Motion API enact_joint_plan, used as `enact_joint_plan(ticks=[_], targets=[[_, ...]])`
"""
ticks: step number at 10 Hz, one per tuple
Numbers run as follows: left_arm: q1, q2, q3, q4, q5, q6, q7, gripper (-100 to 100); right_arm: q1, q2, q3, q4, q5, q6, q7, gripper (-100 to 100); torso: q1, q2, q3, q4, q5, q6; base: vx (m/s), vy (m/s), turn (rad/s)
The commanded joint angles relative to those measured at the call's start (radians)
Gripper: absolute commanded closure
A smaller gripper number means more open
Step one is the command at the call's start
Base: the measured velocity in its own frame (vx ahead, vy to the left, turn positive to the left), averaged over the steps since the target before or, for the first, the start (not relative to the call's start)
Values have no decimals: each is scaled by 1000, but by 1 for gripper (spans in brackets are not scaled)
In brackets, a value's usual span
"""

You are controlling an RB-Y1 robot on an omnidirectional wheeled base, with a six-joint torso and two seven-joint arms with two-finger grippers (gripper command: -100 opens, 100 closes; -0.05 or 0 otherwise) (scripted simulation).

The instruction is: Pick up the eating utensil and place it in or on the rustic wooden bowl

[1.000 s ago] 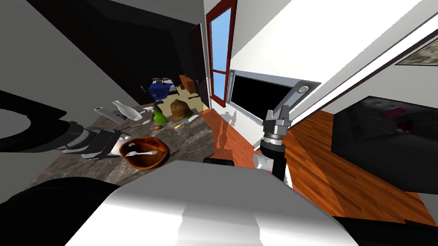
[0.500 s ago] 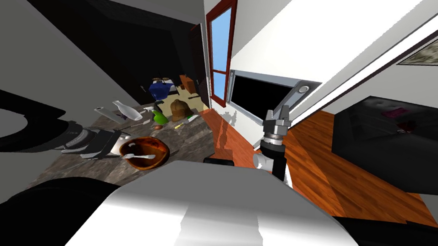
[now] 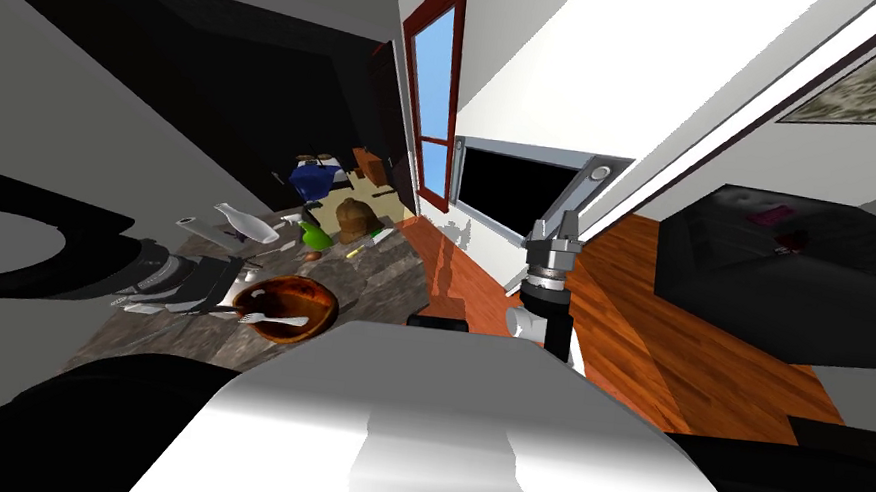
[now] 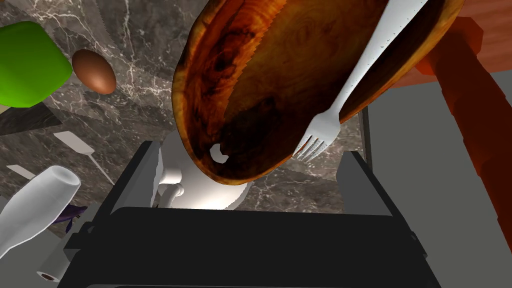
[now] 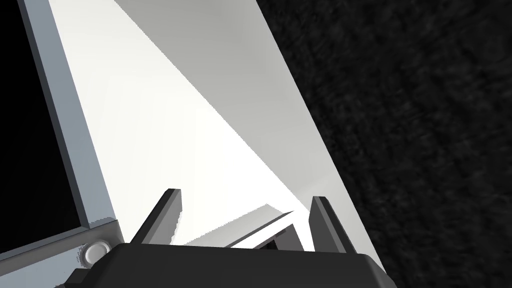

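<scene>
**Head view.**
- Worktop (image 3: 378, 270): dark marbled surface on my left, carrying a cluster of small items.
- Wooden bowl (image 3: 309, 292): brown, upright on the worktop near its front edge.
- Fork (image 3: 278, 321): white. One second ago it lay across the middle of the bowl. Now it lies along the rim nearest me, with its tines toward the left gripper (image 3: 220, 293).
- The whole view has also slid a little, which is my own head moving and not the room.
- Right gripper (image 3: 556, 231): raised over the wooden floor, well apart from the worktop and idle.

**Left wrist view.**
- Left gripper (image 4: 248, 150): released, with its fingers (image 4: 137, 172) standing wide apart and neither touching the fork (image 4: 351, 86).
- The fork handle runs across the inside of the bowl (image 4: 260, 65). The tines stick out past the rim, over the worktop (image 4: 130, 115).
- A white rounded object (image 4: 200, 186) sits partly hidden under the bowl's rim.
- Also nearby: a green object (image 4: 25, 65), a brown egg-shaped item (image 4: 94, 71) and a white bottle (image 4: 37, 210).

**Right wrist view.**
- Right gripper (image 5: 245, 194): released and holding nothing.

**Assessment.** The fork rests on the bowl and is out of the gripper, so placement looks essentially done. The overhanging tines suggest it sits less securely than it did a second ago and could tip off if nudged. Drawing the left arm back without touching the rim is probably all that is left to do.
</scene>
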Motion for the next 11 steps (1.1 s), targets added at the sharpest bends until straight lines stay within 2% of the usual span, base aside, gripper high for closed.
enact_joint_plan(ticks=[1,2,3,5,6,7,8,9,10,11], targets=[[-50,18,-50,50,-50,-21,-15,-100,0,0,0,0,0,0,0,0,0,0,0,0,0,0,-239,66,-375],[-80,18,-80,78,-75,-21,-15,-100,0,0,0,0,0,0,0,0,1,4,3,1,0,-1,-138,28,-70],[-109,18,-99,108,-75,-21,-15,-100,0,0,0,0,0,0,0,0,0,2,2,1,0,-2,-32,0,56],[-169,18,-99,170,-75,-21,-15,-100,1,0,0,0,0,0,0,0,-3,-8,-4,-1,0,-2,22,-7,9],[-172,18,-99,189,-75,-21,-15,-100,1,0,0,0,0,0,0,0,-3,-9,-5,-1,-1,-2,16,-5,-4],[-214,43,-145,225,-124,-55,-45,-100,1,0,0,0,0,0,0,0,-3,-10,-5,-2,-1,-2,-154,39,-338],[-243,43,-167,253,-148,-55,-45,-100,0,0,0,0,0,0,0,0,-1,-2,-1,0,0,0,-224,74,-315],[-278,43,-203,286,-177,-55,-45,-100,0,0,0,0,0,0,0,0,1,3,2,1,0,-1,-138,32,-80],[-310,43,-220,321,-177,-55,-45,-100,0,0,0,0,0,0,0,0,0,1,1,1,1,-2,-48,-13,28],[-340,43,-220,354,-177,-55,-45,-100,1,0,0,0,0,0,0,0,-2,-3,-1,0,0,-2,2,-20,19]])
